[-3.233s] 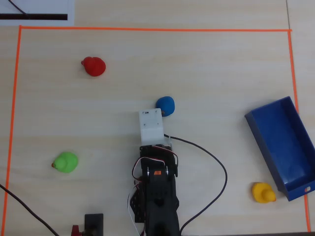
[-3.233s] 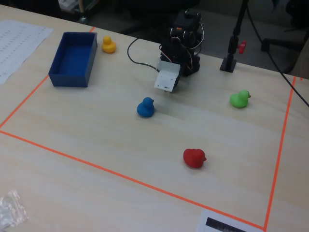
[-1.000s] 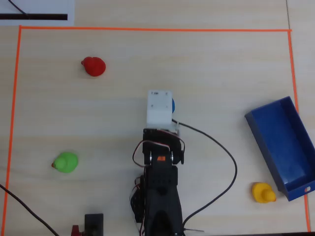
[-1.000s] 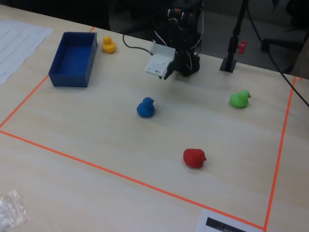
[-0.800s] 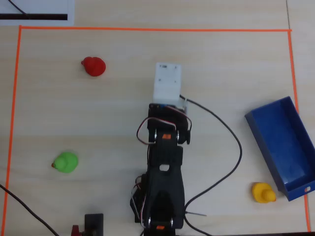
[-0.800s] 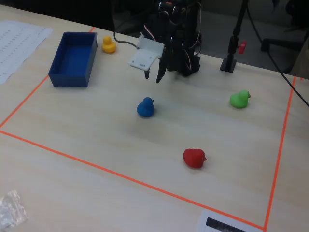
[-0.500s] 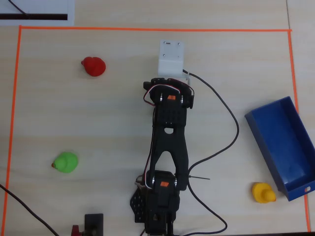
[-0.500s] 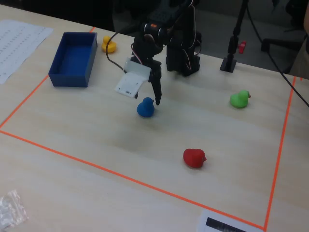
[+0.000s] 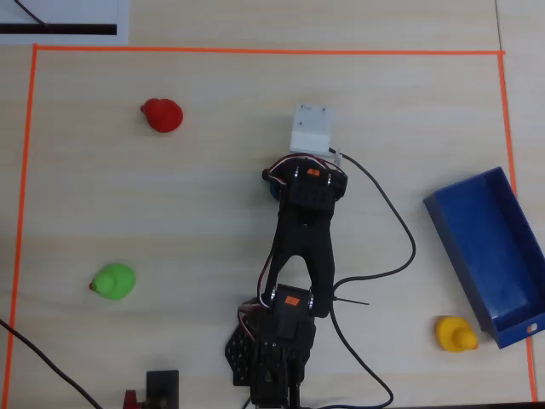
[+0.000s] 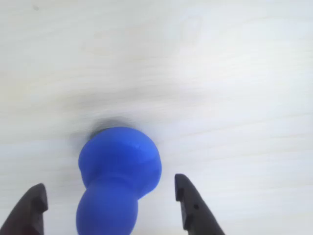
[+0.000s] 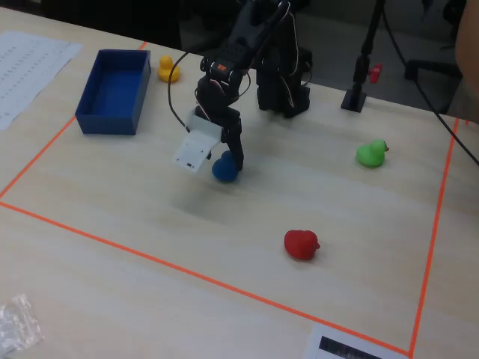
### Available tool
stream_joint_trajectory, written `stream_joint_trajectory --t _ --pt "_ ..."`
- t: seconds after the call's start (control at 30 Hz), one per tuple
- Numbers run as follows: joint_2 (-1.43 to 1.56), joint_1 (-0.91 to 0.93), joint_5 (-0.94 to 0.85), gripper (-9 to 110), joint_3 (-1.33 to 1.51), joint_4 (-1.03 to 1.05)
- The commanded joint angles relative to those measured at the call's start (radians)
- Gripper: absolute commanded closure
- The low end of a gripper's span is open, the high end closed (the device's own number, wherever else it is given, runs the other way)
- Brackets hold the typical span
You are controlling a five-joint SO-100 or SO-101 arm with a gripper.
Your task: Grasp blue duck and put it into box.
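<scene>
The blue duck [image 10: 120, 178] stands on the pale wooden table, between the two dark fingertips of my gripper [image 10: 110, 185]. The jaws are open, with a gap showing on each side of the duck. In the fixed view the gripper [image 11: 224, 160] is down at the duck [image 11: 221, 170], and one black finger [image 11: 236, 149] stands beside it. From overhead the arm [image 9: 302, 230] covers nearly all of the duck [image 9: 273, 190]. The box [image 11: 105, 123], deep blue and open-topped, stands empty well apart, at the right edge of the overhead view [image 9: 498, 247].
A red duck [image 11: 301, 244], a green duck [image 11: 371, 153] and a yellow duck [image 11: 168, 69] beside the box stand on the table. Orange tape [image 9: 255, 50] frames the work area. A black stand [image 11: 355, 97] is by the arm's base, and a printed sheet [image 11: 30, 67] lies at left.
The arm has reached out from its folded pose and moved over the blue duck. The open jaws now straddle it. The duck has not moved.
</scene>
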Motion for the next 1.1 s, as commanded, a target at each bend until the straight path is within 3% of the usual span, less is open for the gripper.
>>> stream_joint_trajectory --t 0.0,0.6,0.67,0.77,1.07 --pt "-0.012 -0.002 0.006 66 -0.003 -0.048" --pt "-0.083 0.021 -0.026 68 0.057 -0.146" --pt "-0.084 0.02 -0.038 72 0.058 -0.153" --pt "-0.094 0.015 -0.049 99 0.055 -0.163" --pt "-0.086 0.048 -0.043 101 0.014 -0.179"
